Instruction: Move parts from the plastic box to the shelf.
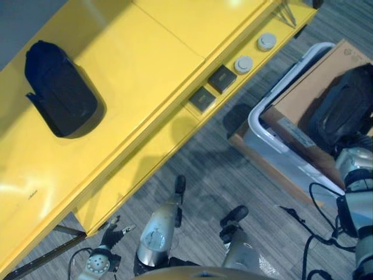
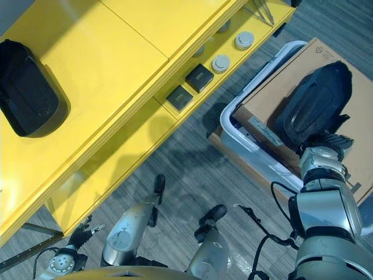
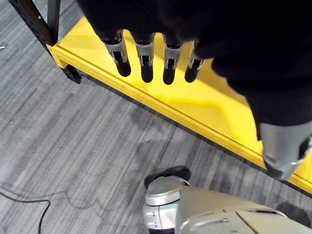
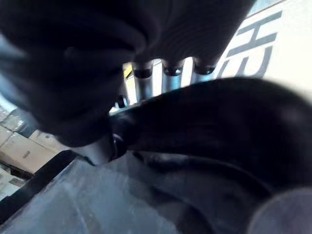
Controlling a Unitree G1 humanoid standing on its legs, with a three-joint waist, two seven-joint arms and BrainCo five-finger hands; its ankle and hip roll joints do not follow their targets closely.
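The right hand lay at about 4 o'clock in the head views, set against the near edge of a large black part. In its wrist view the fingers ran over the dark rounded body of that part, curled round it. The black part rested on a brown cardboard box that sat in the white-rimmed plastic box, which stood on the grey floor at about 3 o'clock.

The left hand appeared in its own wrist view with the fingers straight, spread slightly apart and holding nothing, hanging above the edge of the lower yellow shelf board; in the head view it showed at about 7 o'clock.

The yellow shelf filled the field from 9 to 12 o'clock. A second large black part lay on its upper surface at about 10 o'clock. On the lower ledge, running toward 1 o'clock, stood two dark square parts just beside each other, followed by two round grey parts set a little apart.
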